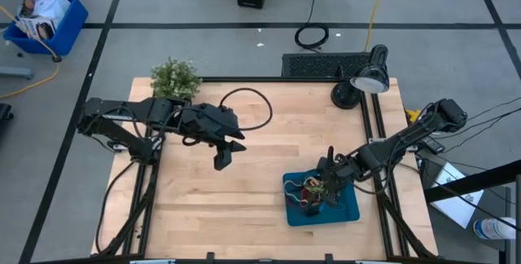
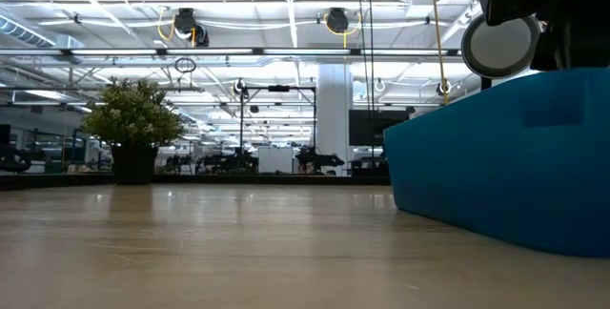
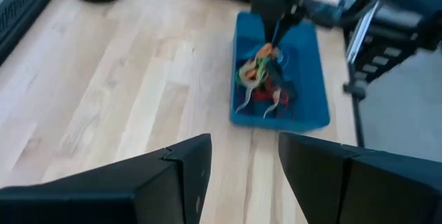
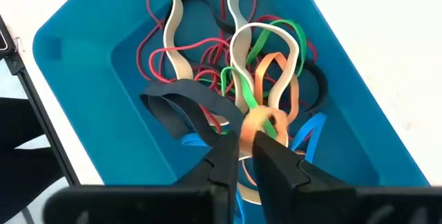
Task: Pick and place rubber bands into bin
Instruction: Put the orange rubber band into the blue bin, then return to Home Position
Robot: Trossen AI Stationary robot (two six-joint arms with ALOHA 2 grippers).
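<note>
The pale wooden table top (image 1: 244,191) looked like butcher-block planks with a smooth satin finish, catching a soft sheen in the low view. The shallow teal-blue plastic bin (image 4: 83,51) was moulded, smooth and slightly glossy. The rubber bands (image 4: 242,79) in it looked matt and rubbery, flat floppy strips in red, tan, green, orange and black. The right gripper (image 4: 245,156) had matt black plastic-looking fingers, same as the left gripper (image 3: 242,175).

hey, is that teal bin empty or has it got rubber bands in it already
Not empty. The bin holds a tangled pile of rubber bands in red, tan, green, orange, black and blue, with the right gripper over them.
</note>
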